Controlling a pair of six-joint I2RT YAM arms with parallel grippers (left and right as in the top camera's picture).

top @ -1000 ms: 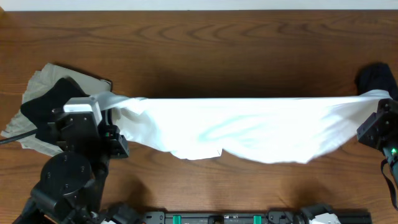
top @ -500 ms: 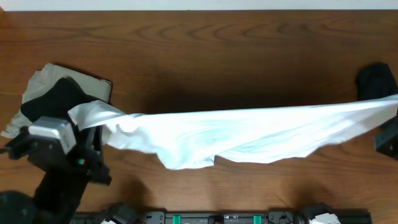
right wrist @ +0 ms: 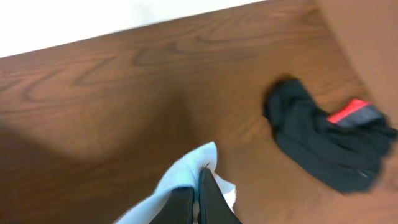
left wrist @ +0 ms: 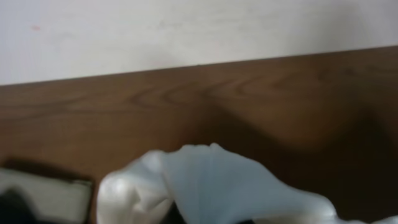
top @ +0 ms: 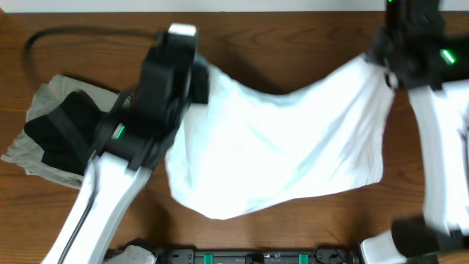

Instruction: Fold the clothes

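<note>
The large white garment [top: 278, 147] hangs stretched between my two grippers over the middle of the table, its lower edge sagging toward the front. My left gripper [top: 199, 77] holds its far left corner. In the left wrist view the white fabric [left wrist: 205, 183] covers the fingers. My right gripper [top: 386, 70] holds the far right corner. In the right wrist view the dark fingers [right wrist: 202, 183] are pinched shut on the white cloth [right wrist: 186, 171]. No green tag shows.
A pile of beige cloth [top: 29, 150] with a black garment [top: 62, 125] on it lies at the left of the wooden table [top: 293, 29]. A black garment with a red stripe [right wrist: 329, 143] lies to the right of my right gripper. A white wall runs behind the table.
Both arms have swung from the middle of the table to the far side, carrying the garment's corners with them. The garment now hangs from its far edge instead of stretching higher up across the middle.
</note>
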